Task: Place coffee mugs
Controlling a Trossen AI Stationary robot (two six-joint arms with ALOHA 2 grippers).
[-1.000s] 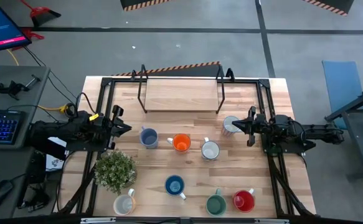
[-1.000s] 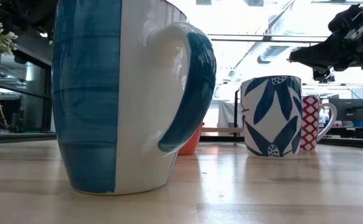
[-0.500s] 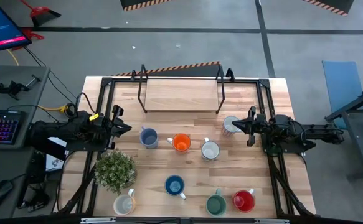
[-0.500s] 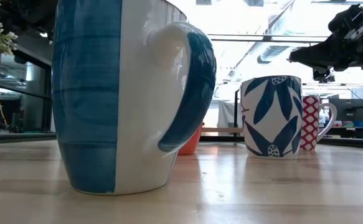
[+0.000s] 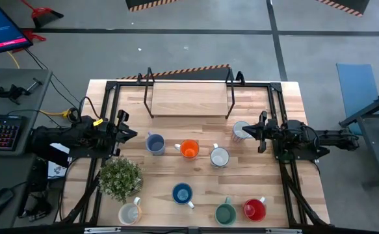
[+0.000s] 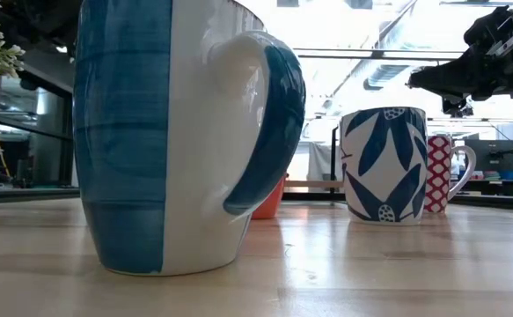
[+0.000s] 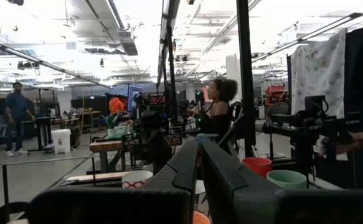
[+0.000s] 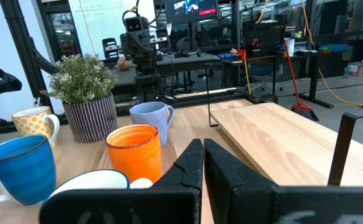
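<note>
Several coffee mugs stand upright on the wooden table. A grey-blue mug point(image 5: 155, 143), an orange mug point(image 5: 189, 149) and a white mug point(image 5: 220, 156) form a middle row. A patterned mug point(image 5: 240, 130) stands at the right. Blue point(image 5: 182, 194), cream point(image 5: 130, 213), green point(image 5: 225, 213) and red point(image 5: 254, 209) mugs stand nearer the front edge. My left gripper point(image 5: 129, 133) is shut at the table's left, raised, left of the grey-blue mug. My right gripper point(image 5: 249, 132) is shut and level, and in the low view it hangs above the patterned mug point(image 6: 448, 172).
A potted green plant point(image 5: 119, 178) stands front left between the grey-blue and cream mugs. A low wooden shelf on black legs point(image 5: 189, 99) spans the far middle of the table. Black frame rails point(image 5: 106, 104) run along both sides. Bare wood lies between the two mug rows.
</note>
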